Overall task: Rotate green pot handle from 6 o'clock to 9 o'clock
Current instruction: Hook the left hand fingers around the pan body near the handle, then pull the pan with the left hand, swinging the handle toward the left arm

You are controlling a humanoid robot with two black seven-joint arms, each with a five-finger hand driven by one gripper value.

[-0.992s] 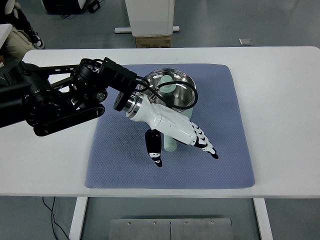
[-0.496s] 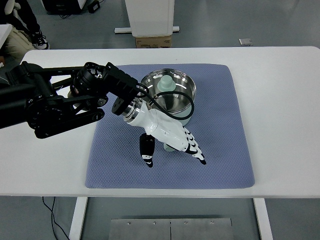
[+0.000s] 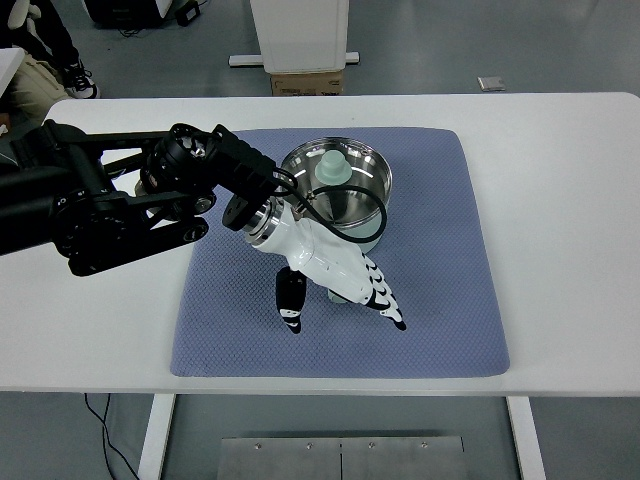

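One white tabletop (image 3: 560, 200), smooth, carries a blue-grey textured square mat (image 3: 440, 290). Round shiny steel pot (image 3: 340, 190) sits at the mat's upper middle, its pale green handle (image 3: 340, 296) pointing toward the camera. Left hand (image 3: 335, 270), glossy white with black-tipped fingers (image 3: 290, 300), covers the handle, fingers part-spread; grip unclear.

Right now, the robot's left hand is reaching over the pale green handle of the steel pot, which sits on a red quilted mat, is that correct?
Not quite: the quilted mat is blue-grey, not red. The top view shows the rest holds: the robot's left hand is reaching over the pale green handle of the steel pot, which sits on that mat.
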